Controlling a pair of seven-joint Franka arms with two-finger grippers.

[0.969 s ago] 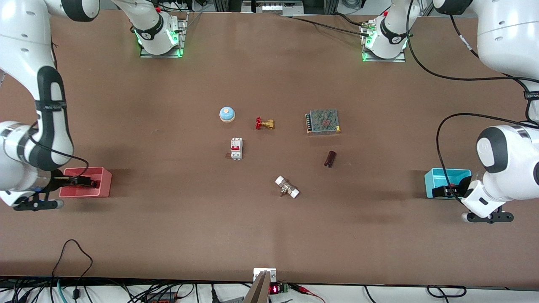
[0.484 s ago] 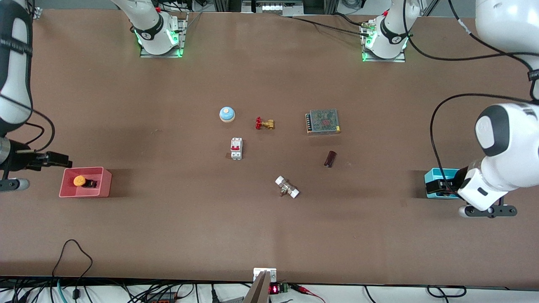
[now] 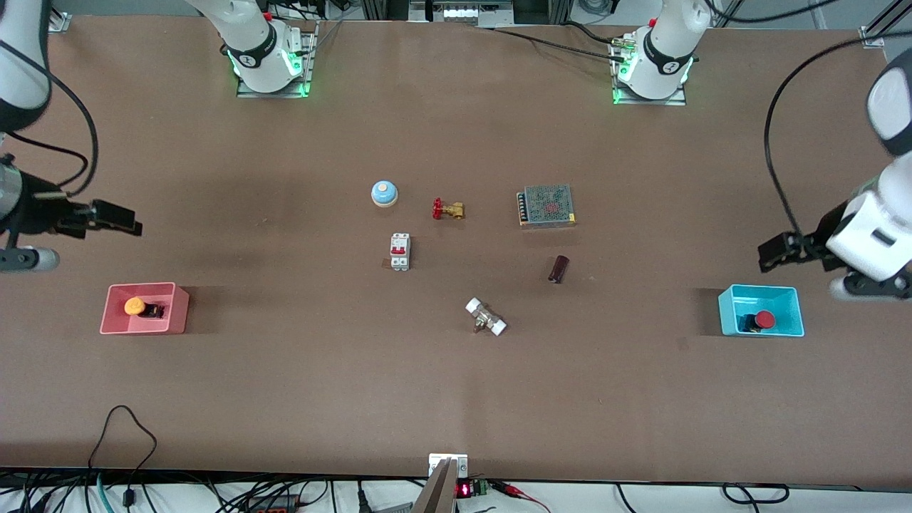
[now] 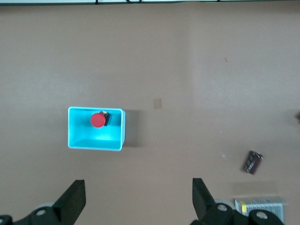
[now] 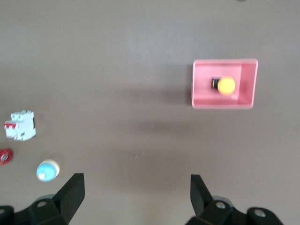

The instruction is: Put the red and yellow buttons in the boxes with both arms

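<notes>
The orange-yellow button [image 3: 135, 306] lies in the pink-red box [image 3: 174, 312] at the right arm's end of the table; both show in the right wrist view, button [image 5: 226, 86] and box [image 5: 201, 91]. The red button [image 3: 764, 320] lies in the cyan-blue box [image 3: 728, 313] at the left arm's end; both show in the left wrist view, button [image 4: 97, 120] and box [image 4: 96, 143]. My right gripper [image 3: 117, 217] is open and empty, up over bare table beside the pink-red box. My left gripper [image 3: 776, 251] is open and empty, up over bare table beside the cyan-blue box.
In the middle of the table lie a blue-and-white bell [image 3: 384, 193], a red-handled brass valve [image 3: 447, 209], a white breaker [image 3: 400, 251], a mesh-topped power supply [image 3: 546, 205], a dark cylinder [image 3: 558, 268] and a white-ended fitting [image 3: 486, 317].
Both grippers have let go of the buttons in the boxes, risen out of them and drawn back toward the robots' bases. The red button now shows uncovered.
</notes>
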